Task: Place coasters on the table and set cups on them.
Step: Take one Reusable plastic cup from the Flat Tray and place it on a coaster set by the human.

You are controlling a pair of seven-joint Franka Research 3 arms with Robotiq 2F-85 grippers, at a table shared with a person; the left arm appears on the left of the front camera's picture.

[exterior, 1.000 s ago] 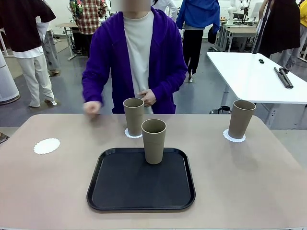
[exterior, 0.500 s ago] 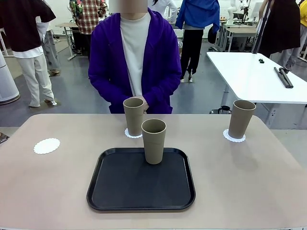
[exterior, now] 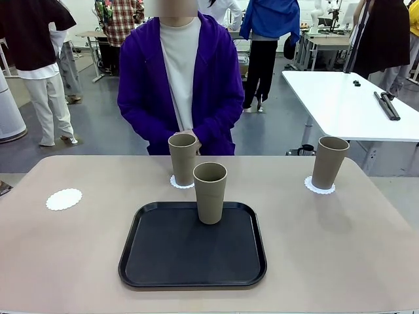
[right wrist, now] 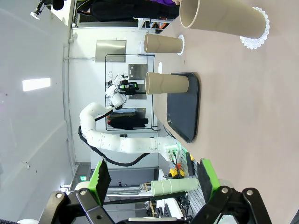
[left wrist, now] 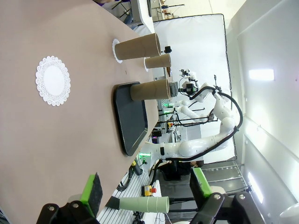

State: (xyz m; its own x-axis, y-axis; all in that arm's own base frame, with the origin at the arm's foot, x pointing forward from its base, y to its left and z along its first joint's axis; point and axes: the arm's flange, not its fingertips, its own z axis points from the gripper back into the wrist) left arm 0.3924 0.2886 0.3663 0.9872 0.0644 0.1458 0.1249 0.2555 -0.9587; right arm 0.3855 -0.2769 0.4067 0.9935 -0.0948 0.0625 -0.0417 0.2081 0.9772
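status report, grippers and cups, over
Open, empty: left gripper, right gripper. On coasters: middle cup, right cup; third cup on black tray, left coaster bare. A person's hand just behind middle cup.

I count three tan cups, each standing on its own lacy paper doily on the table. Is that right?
Not quite: only two do, the middle cup and the right cup. The third cup stands on the black tray, and the third doily lies bare on the table. The front view shows it.
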